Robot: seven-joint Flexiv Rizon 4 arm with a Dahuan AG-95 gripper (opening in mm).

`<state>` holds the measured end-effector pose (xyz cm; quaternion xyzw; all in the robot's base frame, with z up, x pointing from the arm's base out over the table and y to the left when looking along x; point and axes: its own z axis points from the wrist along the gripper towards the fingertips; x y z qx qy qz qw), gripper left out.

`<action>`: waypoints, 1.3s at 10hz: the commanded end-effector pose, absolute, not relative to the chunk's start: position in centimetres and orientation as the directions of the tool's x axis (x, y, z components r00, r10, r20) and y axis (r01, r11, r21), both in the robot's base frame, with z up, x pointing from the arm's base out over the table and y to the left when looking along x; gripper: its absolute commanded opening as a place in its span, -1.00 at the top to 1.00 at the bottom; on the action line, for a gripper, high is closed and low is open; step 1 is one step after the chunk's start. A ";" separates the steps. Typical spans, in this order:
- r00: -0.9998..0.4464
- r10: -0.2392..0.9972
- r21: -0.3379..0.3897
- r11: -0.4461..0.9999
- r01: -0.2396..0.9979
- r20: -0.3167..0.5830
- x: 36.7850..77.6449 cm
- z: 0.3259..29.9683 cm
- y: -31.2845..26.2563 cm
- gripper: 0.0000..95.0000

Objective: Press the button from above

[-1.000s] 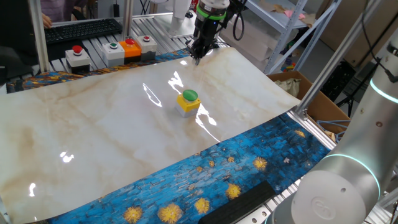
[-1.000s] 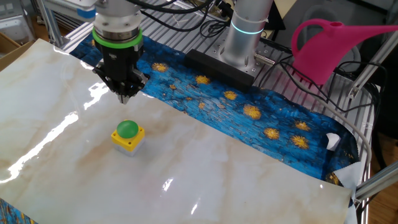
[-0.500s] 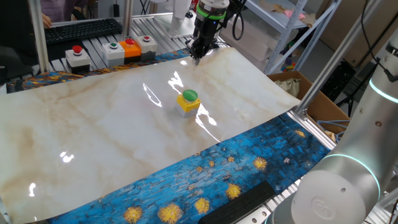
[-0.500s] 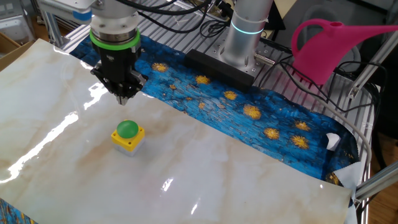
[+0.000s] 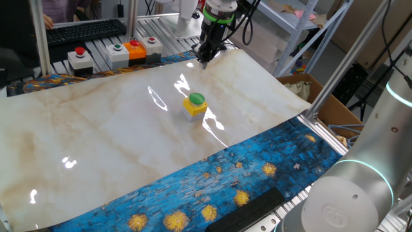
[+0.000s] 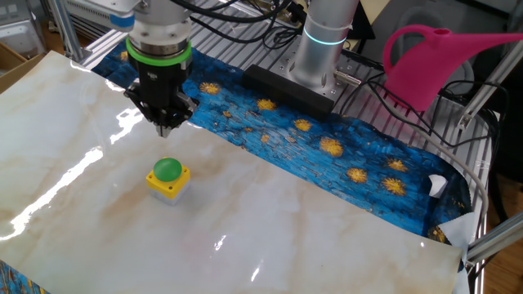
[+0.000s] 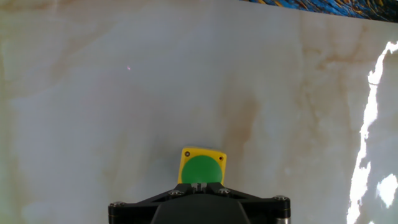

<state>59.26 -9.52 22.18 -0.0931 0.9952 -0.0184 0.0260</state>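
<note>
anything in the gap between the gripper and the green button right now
Nothing. The other fixed view shows only open air between the gripper and the button, with bare marble sheet around it.

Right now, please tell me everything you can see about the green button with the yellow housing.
The button is a round, glossy green dome on a small yellow cube-shaped housing that looks like plastic; the hand view shows small dark screws at the housing's top corners. It stands upright on the pale marble-patterned sheet, near its middle, alone. Only the sheet touches it. The gripper hangs above the sheet without contact, roughly straight above the button.
</note>
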 end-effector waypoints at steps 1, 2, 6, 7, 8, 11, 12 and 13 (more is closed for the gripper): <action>-0.982 -0.182 -0.039 0.983 -0.180 -0.053 59.3 22.2 -9.6 1.00; -0.982 -0.183 -0.034 0.983 -0.181 -0.053 59.3 22.2 -9.6 1.00; -0.982 -0.178 -0.016 0.984 -0.177 -0.057 59.6 22.5 -9.8 1.00; -0.982 -0.181 -0.015 0.984 -0.180 -0.057 59.6 22.6 -9.9 1.00; -0.982 -0.180 -0.015 0.984 -0.179 -0.057 59.6 22.6 -9.9 1.00; -0.981 -0.183 -0.008 0.983 -0.183 -0.059 59.6 22.6 -9.9 1.00; -0.981 -0.183 -0.007 0.983 -0.183 -0.058 59.6 22.6 -9.9 1.00; -0.982 -0.180 -0.004 0.984 -0.180 -0.059 59.6 22.6 -9.9 1.00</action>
